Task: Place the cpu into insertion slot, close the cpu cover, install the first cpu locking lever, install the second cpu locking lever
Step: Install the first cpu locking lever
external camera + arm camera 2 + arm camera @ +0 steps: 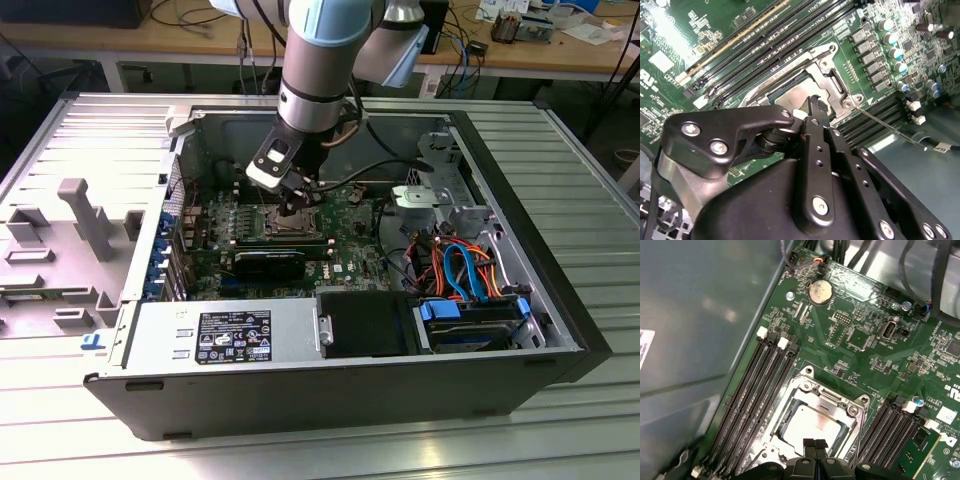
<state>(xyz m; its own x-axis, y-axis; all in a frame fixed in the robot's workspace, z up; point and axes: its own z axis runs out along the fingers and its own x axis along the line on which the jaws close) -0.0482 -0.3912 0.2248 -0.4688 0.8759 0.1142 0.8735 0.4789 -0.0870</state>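
One end effector (815,445), fingers pressed together and empty, hovers over the cpu (812,426) in the insertion slot (788,416).

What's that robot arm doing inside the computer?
The arm has reached into an open computer case and its gripper hangs right over the cpu, the little silver square. The cpu already lies in the insertion slot on the green motherboard. The cpu cover, a shiny metal frame, sits around it. The gripper's fingertips are pressed together and hold nothing. A thin metal lever sticks out beside the slot.
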